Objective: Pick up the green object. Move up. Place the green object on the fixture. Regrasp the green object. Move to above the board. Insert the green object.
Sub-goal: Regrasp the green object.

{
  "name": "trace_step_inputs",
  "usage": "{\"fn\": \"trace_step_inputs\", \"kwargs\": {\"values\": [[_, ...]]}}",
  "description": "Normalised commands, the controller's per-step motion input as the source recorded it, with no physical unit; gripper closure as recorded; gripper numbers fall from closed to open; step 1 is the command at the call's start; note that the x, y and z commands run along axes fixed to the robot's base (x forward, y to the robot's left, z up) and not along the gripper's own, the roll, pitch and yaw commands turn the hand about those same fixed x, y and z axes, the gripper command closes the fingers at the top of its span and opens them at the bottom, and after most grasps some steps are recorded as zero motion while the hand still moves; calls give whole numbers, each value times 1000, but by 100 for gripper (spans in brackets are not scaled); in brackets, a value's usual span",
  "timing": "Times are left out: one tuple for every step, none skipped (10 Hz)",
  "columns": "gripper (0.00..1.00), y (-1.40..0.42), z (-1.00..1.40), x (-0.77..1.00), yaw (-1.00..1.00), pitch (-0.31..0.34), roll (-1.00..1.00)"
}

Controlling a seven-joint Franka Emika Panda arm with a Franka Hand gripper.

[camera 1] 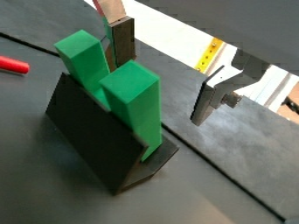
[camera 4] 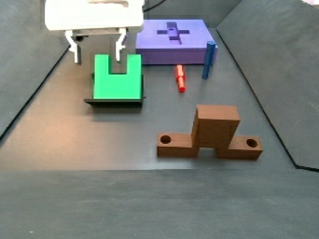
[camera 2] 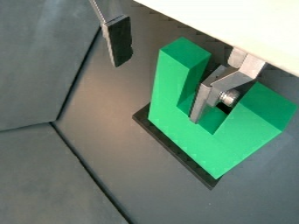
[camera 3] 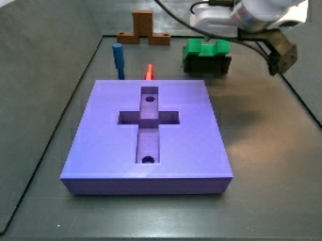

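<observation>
The green object (camera 1: 135, 92) is a bright green U-shaped piece standing prongs-up on the dark fixture (camera 1: 93, 144); it shows in both side views (camera 3: 206, 49) (camera 4: 118, 82). My gripper (camera 2: 158, 90) hangs over it, open and holding nothing. One finger (camera 2: 216, 92) sits at the notch between the prongs. The other finger (camera 2: 119, 39) is outside the piece, so one prong lies between them. In a side view the gripper (camera 4: 100, 58) has its fingertips about level with the prong tops. The purple board (camera 3: 151, 141) with its cross-shaped recess lies apart from the fixture.
A blue upright peg (camera 3: 120, 58) stands and a small red piece (camera 3: 149, 71) lies by the board's far edge. A brown inverted-T-shaped piece (camera 4: 214, 133) sits on the dark floor. Raised walls border the floor on both sides.
</observation>
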Motion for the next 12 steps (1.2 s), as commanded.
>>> {"fn": "trace_step_inputs", "kwargs": {"values": [[0,-23,-260,429,9,289,0],[0,-26,-306,400,46,240,0],[0,-31,-311,320,97,163,0],[0,-80,-257,320,160,103,0],[0,-97,-183,394,183,114,0],[0,-91,-57,469,189,183,54],[0,-57,-66,440,169,177,69],[0,0,-71,294,137,106,0],[0,0,-137,157,123,66,54],[0,0,-194,100,120,29,69],[0,0,-89,3,49,23,6],[0,0,0,0,0,0,0]]}}
